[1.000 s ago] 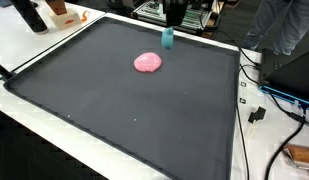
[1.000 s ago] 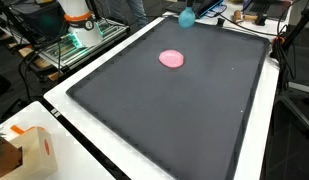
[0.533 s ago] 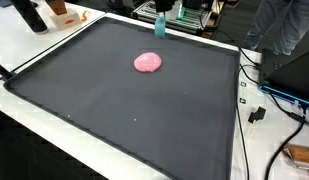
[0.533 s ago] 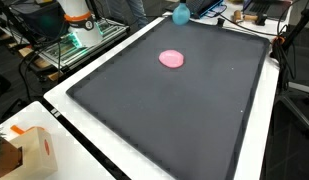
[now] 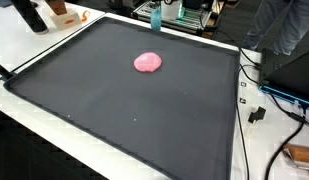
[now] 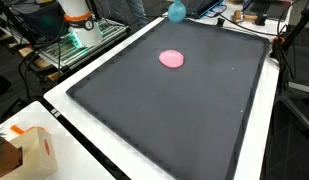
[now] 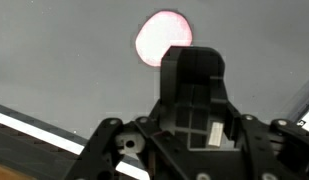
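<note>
Mat (image 5: 124, 110), big and black, lies on the white table (image 5: 54, 45). The gripper (image 5: 157, 7) hangs at its far edge, and its fingers are hidden, but it is about half open. A pink lump (image 5: 147, 63) lies mid-mat, and a small blue thing (image 5: 155, 19) is held in the gripper.

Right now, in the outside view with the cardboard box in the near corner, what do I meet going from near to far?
cardboard box → black mat → pink lump lying on it → teal thing at the mat's far edge.
</note>
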